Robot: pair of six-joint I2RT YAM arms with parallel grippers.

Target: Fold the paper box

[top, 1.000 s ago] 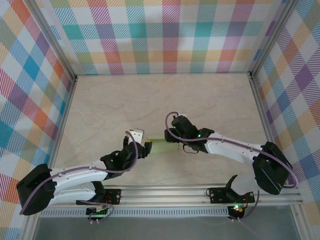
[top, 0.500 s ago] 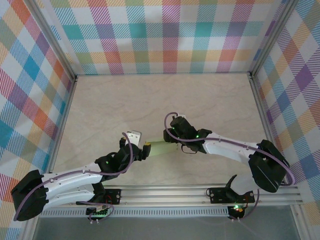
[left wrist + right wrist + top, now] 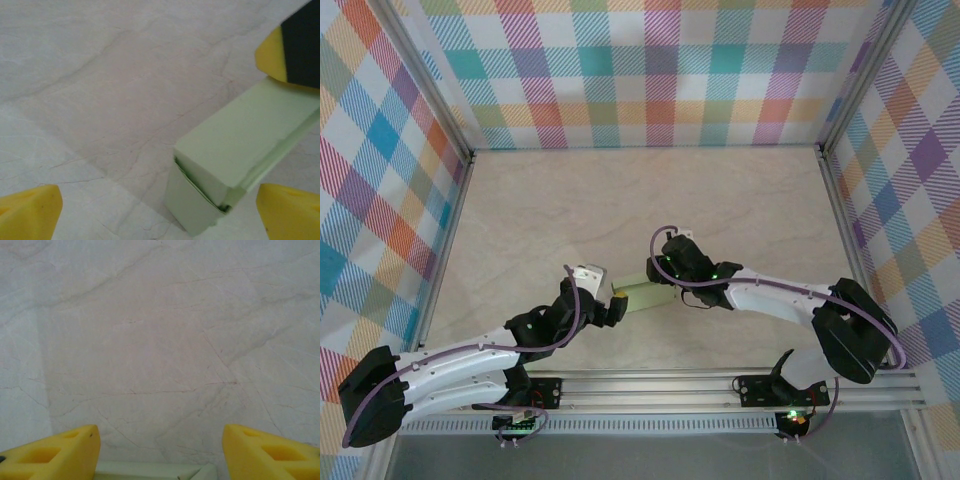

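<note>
The paper box (image 3: 645, 297) is a pale green closed rectangular box lying low over the table between the two arms. In the left wrist view the paper box (image 3: 240, 150) points its end flap at the camera, the flap slightly ajar. My left gripper (image 3: 160, 215) is open wide, its yellow fingertips (image 3: 30, 212) apart from the box end. In the top view the left gripper (image 3: 610, 303) sits just left of the box. My right gripper (image 3: 665, 285) holds the box's other end. The right gripper (image 3: 160, 455) has the box's edge (image 3: 155, 471) spanning between its fingers.
The pale marble tabletop (image 3: 640, 200) stretches bare behind the box. Checkered walls (image 3: 640, 70) close the back and both sides. A metal rail (image 3: 720, 385) runs along the near edge by the arm bases.
The left gripper has opened wider and let go of the box's end. The right gripper and the box have stayed in about the same place.
</note>
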